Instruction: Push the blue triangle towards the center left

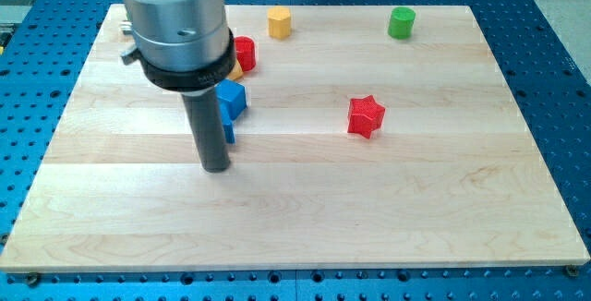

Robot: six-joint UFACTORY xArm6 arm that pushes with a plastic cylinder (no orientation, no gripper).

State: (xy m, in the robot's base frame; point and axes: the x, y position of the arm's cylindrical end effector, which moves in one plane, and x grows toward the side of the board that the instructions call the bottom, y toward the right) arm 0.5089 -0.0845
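Observation:
My tip (214, 166) rests on the wooden board (305, 209), left of centre. A blue block (233, 99) with flat faces sits just above and to the right of the rod. A second blue piece (229, 134) shows as a thin sliver against the rod's right side. It is mostly hidden and I cannot make out its shape. I cannot tell which of the two is the blue triangle. The tip is just below and to the left of both, and stands a little in front of the sliver, not touching it.
A red cylinder (245, 53) and a partly hidden yellow block (237, 70) sit above the blue block, by the arm's body. A yellow hexagonal block (279, 22) and a green cylinder (402, 22) are near the top edge. A red star (366, 116) lies right of centre.

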